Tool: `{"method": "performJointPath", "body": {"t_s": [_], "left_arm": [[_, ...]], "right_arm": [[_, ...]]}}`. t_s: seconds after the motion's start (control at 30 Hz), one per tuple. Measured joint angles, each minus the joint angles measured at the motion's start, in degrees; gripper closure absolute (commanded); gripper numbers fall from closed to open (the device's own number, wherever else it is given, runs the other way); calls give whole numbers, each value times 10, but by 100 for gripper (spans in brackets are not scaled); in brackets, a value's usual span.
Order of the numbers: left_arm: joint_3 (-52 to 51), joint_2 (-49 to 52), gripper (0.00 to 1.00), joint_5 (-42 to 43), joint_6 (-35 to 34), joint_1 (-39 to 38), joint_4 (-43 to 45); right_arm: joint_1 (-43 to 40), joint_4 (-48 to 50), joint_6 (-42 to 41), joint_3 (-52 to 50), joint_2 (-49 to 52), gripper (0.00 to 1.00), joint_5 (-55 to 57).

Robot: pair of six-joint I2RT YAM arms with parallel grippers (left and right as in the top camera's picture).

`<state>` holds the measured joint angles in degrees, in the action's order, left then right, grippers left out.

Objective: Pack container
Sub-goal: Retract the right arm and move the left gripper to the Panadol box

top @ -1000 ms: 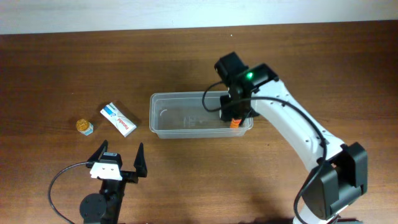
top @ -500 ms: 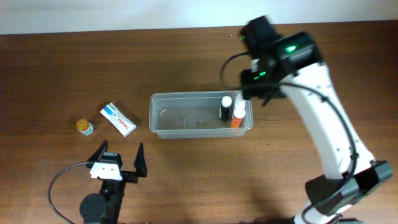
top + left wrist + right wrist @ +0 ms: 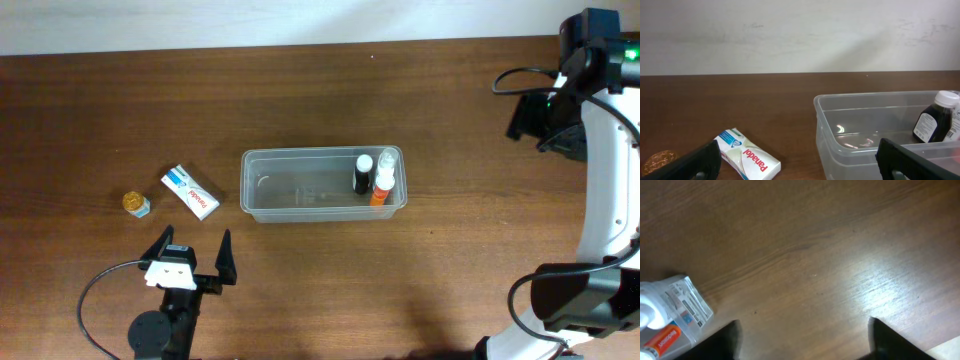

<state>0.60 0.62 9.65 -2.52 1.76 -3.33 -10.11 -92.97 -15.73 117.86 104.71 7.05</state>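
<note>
At the far left of the dark wooden table (image 3: 300, 90) sits a small round jar with a gold lid (image 3: 136, 204). Just right of it a white and blue cardboard Panadol box (image 3: 190, 193) lies flat and skewed. Both are outside the tub, so the packing looks unfinished. The jar is the likelier trouble: being small and rounded, it could squirt out of a wide claw that closes off-centre. The skewed box could be shoved along the table rather than gripped if the fingers come down out of line with its narrow sides.

The clear, shallow plastic container with rounded corners (image 3: 250, 190) rests near the middle of the table, long side running left to right, its left part empty. At its right end stand a dark bottle with a white cap (image 3: 362, 172), an orange-and-white spray bottle (image 3: 383, 185) and a clear, white-capped bottle (image 3: 390, 157), close together. Anything dropped against them could knock them over, and a claw catching the rim would probably slide the light tub.

The left claw (image 3: 193, 245) is at the near left edge, below the box. Its fingers are spread fully, and it holds and touches nothing. The right claw (image 3: 804, 325) is off at the far right, well apart from the container. Its wrist view shows both fingers wide apart over bare wood, released and empty, with the bottles at the frame's left edge.
</note>
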Motion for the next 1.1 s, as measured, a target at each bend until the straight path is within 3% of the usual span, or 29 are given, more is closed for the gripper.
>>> {"method": "performJointPath", "body": {"t_s": [0.27,0.4,0.53,0.63,0.77,0.87,1.1], "left_arm": [[1,0,0,9,-1,0,-2],[123,61,1,13,-27,18,-117],[413,276,1,21,-33,64,-309],[653,461,1,35,-19,75,-536],[848,645,1,41,-13,77,-677],[916,742,1,43,-11,77,-716],[921,904,1,40,-11,77,-718]], "right_arm": [[0,-5,4,0,0,2,0],[0,-7,3,0,0,2,0],[0,-6,4,1,0,2,0],[0,-7,5,1,0,2,0],[0,-7,6,1,0,2,0],[0,-7,5,1,0,2,0],[0,-7,5,1,0,2,0]]}}
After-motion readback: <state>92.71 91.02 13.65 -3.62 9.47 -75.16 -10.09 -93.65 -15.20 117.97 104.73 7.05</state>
